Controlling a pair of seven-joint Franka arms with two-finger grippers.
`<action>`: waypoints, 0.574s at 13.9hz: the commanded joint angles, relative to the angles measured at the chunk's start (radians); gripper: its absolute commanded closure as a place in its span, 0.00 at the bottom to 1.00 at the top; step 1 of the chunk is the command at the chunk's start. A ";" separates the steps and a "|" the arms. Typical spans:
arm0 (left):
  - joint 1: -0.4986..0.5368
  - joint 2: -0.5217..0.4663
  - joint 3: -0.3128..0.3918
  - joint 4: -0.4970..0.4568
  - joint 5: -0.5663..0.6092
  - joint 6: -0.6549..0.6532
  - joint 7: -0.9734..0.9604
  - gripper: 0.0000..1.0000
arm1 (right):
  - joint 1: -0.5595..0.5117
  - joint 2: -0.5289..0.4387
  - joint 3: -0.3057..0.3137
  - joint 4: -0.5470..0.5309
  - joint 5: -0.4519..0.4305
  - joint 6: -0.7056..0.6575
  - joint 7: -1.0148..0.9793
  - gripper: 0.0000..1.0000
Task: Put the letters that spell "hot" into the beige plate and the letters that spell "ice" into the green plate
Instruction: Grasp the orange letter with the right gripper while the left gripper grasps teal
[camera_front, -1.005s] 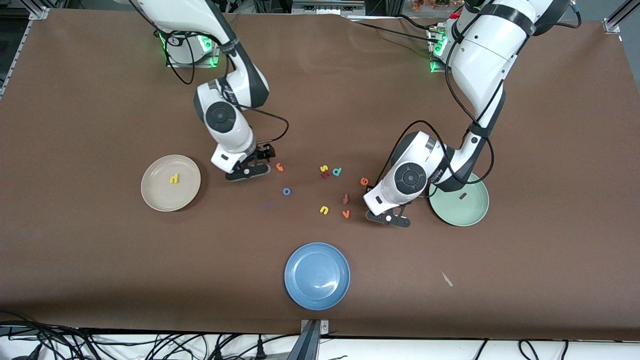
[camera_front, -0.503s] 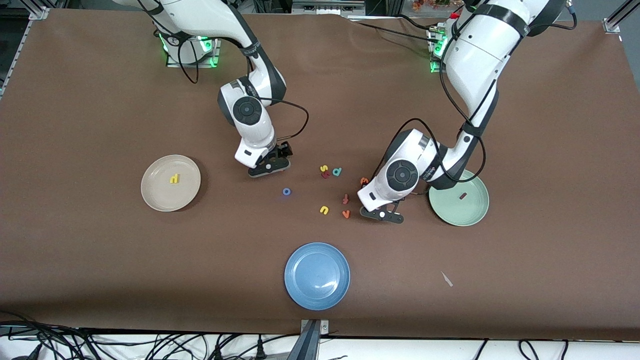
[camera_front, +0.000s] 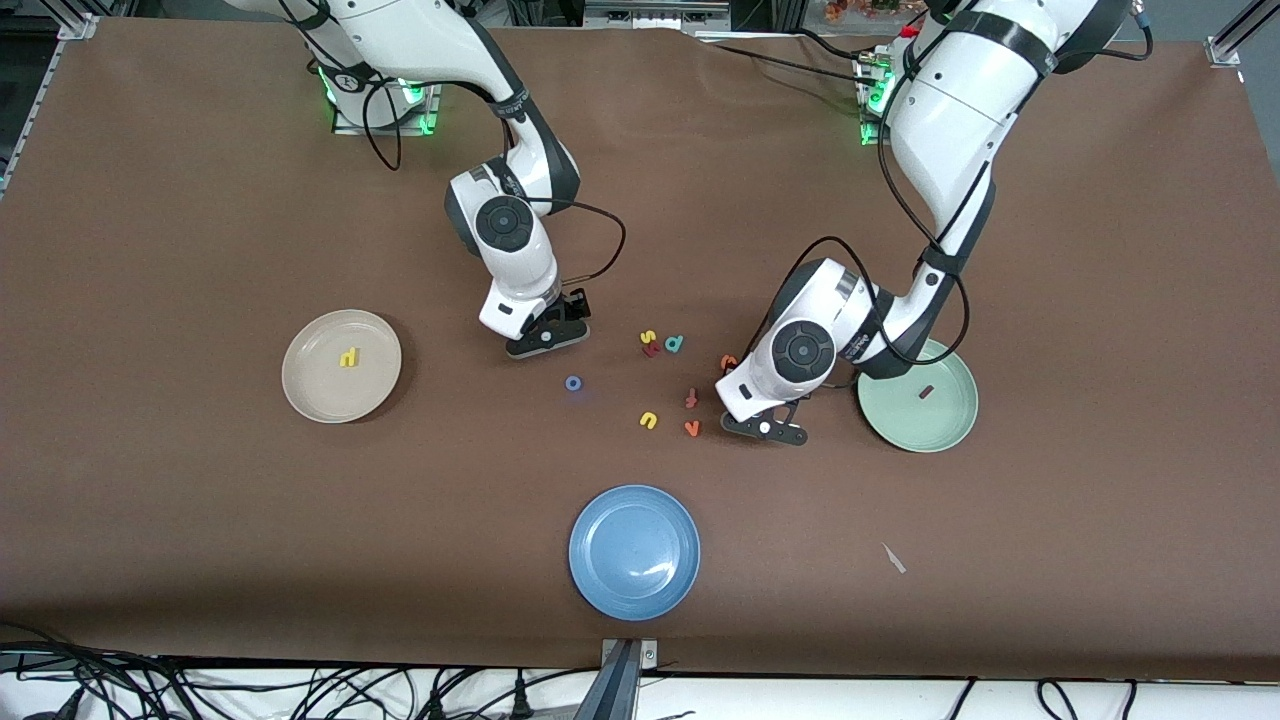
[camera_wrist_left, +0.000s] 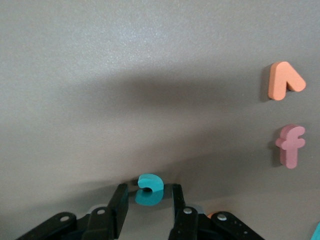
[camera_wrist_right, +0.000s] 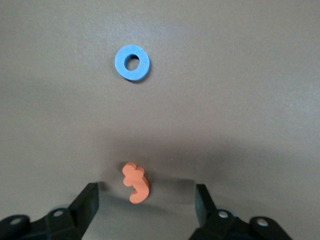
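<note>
Right arm newly nearer scattered letters (camera_front: 690, 399) on brown table (camera_front: 200, 500).

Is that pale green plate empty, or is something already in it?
Not empty. The round pale green plate holds one small dark red bar-shaped foam letter, lying flat inside the rim. Nothing else shows in it.

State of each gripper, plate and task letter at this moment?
Left gripper: jaws around teal c.
Right gripper: open, astride orange t.
Blue o: loose on table.
Beige plate: holds yellow h.
Green plate: holds dark red i.
</note>
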 joint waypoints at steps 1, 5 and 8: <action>0.004 -0.005 0.001 -0.013 0.063 0.013 -0.022 0.60 | 0.007 0.032 -0.003 0.039 0.006 0.006 0.002 0.35; 0.006 -0.006 0.001 -0.011 0.064 0.019 -0.022 0.70 | 0.007 0.059 -0.003 0.067 0.006 0.006 0.002 0.41; 0.007 -0.006 0.001 -0.011 0.063 0.027 -0.022 0.83 | 0.009 0.063 -0.003 0.068 0.006 0.001 0.003 0.58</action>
